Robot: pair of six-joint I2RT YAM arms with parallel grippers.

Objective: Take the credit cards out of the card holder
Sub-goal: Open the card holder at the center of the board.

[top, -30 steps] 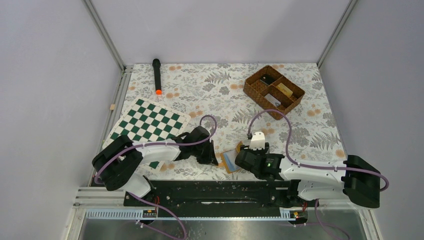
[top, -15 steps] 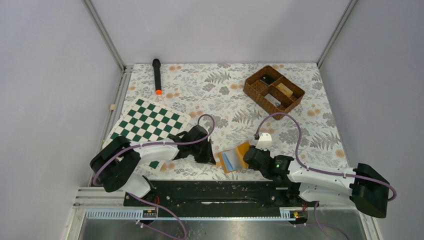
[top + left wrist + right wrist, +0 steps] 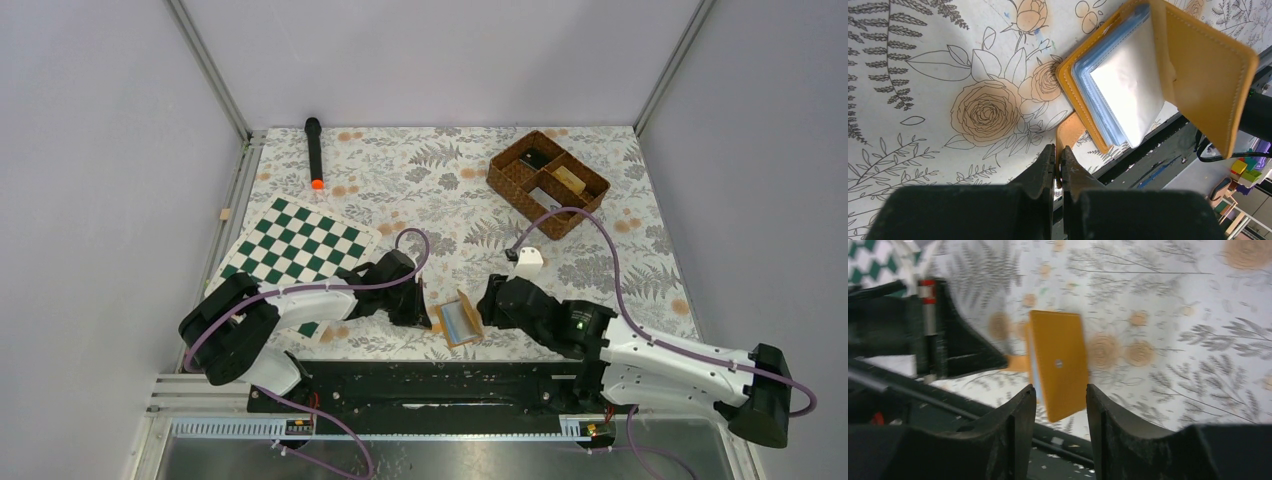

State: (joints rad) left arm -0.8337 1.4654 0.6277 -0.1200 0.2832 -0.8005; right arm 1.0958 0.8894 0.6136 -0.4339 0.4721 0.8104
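card holder (image 3: pixel 1208 75) sits right of chessboard (image 3: pixel 295 247), basket (image 3: pixel 548 183) behind.

Count: 1 card holder (image 3: pixel 459 320) near the near edge of the worktop (image 3: pixel 440 190), with 1 pale card (image 3: pixel 1128 92) showing on top of blue-edged layers whose number can't be told. Also 1 black torch (image 3: pixel 315 152) toward the far-left corner, 1 green-and-white chessboard mat (image 3: pixel 300 245) by the left edge, 1 small wooden block (image 3: pixel 226 214) just off that edge, and 1 wicker basket (image 3: pixel 518 205) toward the far-right corner holding 1 black item (image 3: pixel 534 158) and 1 tan item (image 3: pixel 568 179). Arms: 2, left arm (image 3: pixel 300 298) and right arm (image 3: pixel 660 355).
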